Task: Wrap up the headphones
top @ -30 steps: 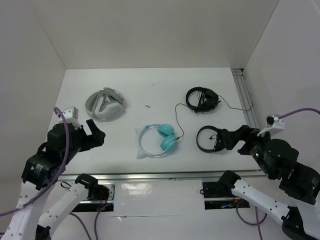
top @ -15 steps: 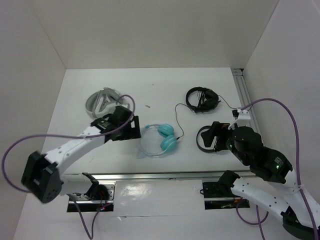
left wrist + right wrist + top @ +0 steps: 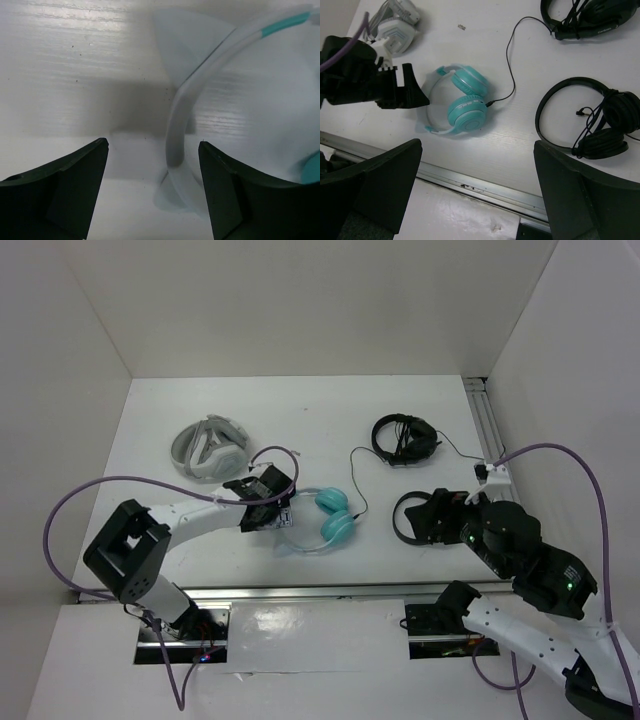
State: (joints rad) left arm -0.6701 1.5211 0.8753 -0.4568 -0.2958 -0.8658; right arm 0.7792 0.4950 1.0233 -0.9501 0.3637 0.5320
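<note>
The headphones lie flat at the table's middle front, with teal ear cups, a pale headband and a thin black cable running back. They also show in the right wrist view. My left gripper is open and low at the headband's left side. In the left wrist view the headband lies between the fingers of the left gripper, nearer the right one and untouched. My right gripper is open and empty, raised over the table's right front; in its own view nothing lies between its fingers.
Bulky grey-white headphones lie at the back left. One black pair lies at the back right, another under my right gripper. A metal rail runs along the front edge, another along the right. White walls enclose the table.
My left arm has moved a little further right to the teal headphones' headband and lowered there. My right arm has moved in over the black headphones at the right front.
</note>
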